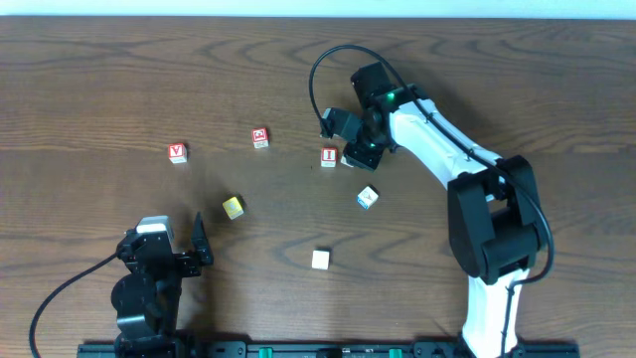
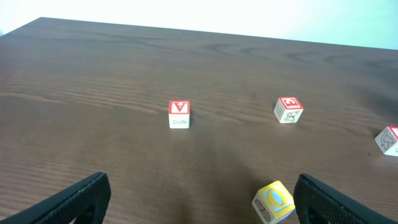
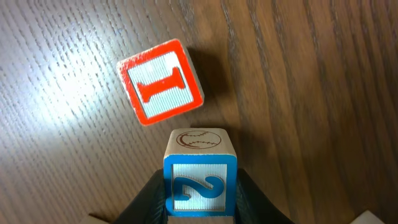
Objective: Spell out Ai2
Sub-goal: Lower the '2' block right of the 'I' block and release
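**Blue "2" in hand, next to the "I"**

Small wooden cube with a blue-framed 2 [image 3: 200, 180]: pinched across opposite side faces by my right end effector [image 3: 200, 196], just beside the red-framed wooden I cube [image 3: 160, 82] on the brown wood-grain surface [image 3: 311, 93]. Likely light, rigid and smooth; hold it mid-face or it may twist.

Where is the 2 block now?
Right wrist view: the 2 block is held in the right pincer, just beside the red I block.

The table [image 3: 298, 74] is dark, ridged wood grain, faintly glossy under the light. The 2 block [image 3: 200, 183] and I block [image 3: 160, 82] are pale bare wood with painted, ribbed faces.
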